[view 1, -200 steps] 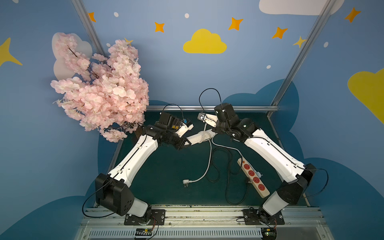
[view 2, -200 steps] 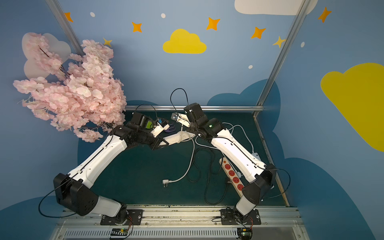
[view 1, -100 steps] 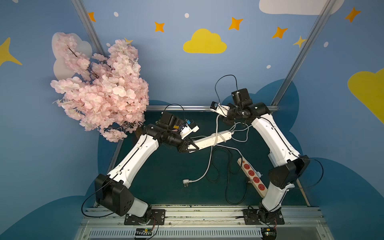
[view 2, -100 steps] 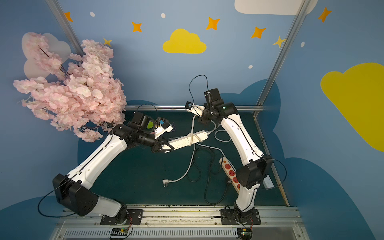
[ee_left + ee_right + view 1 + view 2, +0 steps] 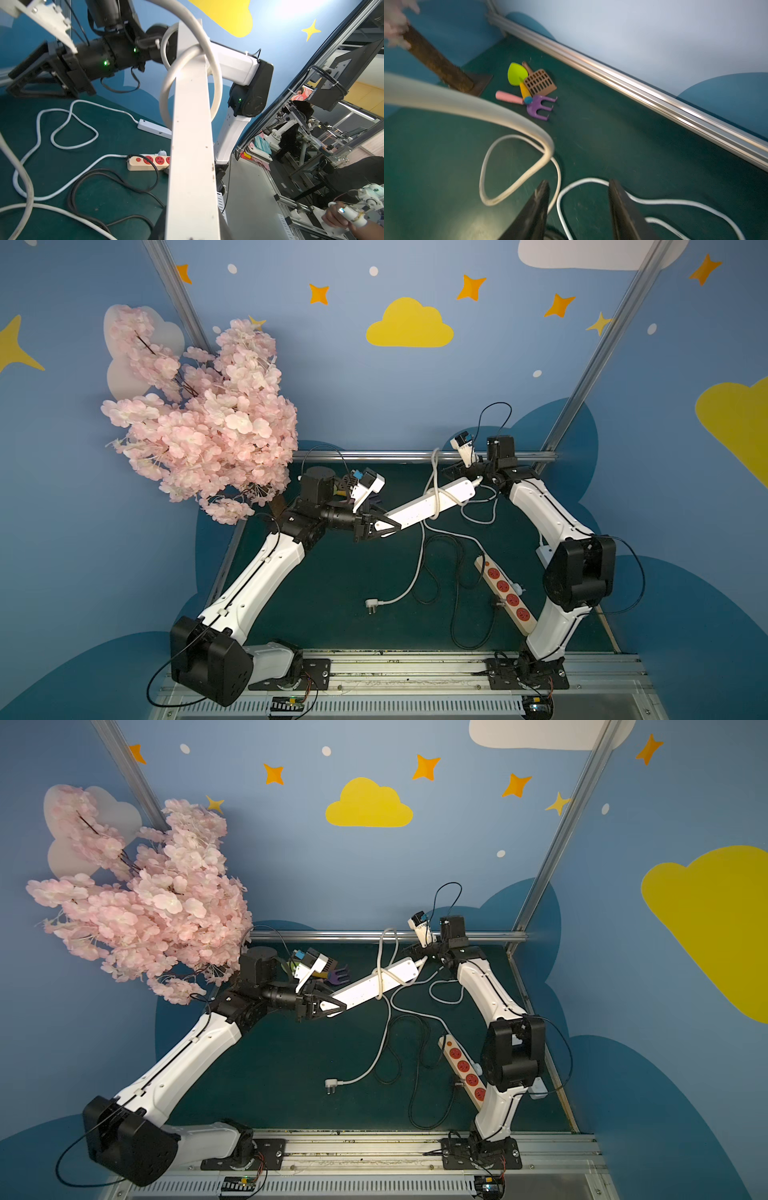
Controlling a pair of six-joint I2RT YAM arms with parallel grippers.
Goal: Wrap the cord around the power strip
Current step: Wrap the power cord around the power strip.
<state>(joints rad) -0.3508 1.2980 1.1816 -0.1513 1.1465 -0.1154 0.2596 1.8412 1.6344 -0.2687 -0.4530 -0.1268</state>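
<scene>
Top views both show the left gripper (image 5: 384, 526) pinching the low end of the white power strip (image 5: 432, 504). Strip is off the bench (image 5: 332, 593), slanting up toward the rear rail (image 5: 374, 456). Left wrist: cord (image 5: 165, 93) looped around the strip's middle. Right wrist: right gripper (image 5: 578, 182) spread, nothing between its fingers, close to the rail.

Both arms same build. Left arm (image 5: 266, 572) and right arm (image 5: 540, 506): white moulded link shells, boxy black joint housings (image 5: 579, 574). Thin black cables (image 5: 498, 403) loop outside the joints. Black base plates (image 5: 498, 676) with silver screws. White wrist camera mounts (image 5: 365, 487), blue insert. Green status lights (image 5: 105, 62) on the black wrist section. Fingers (image 5: 535, 207) black, tapered wedges.
</scene>
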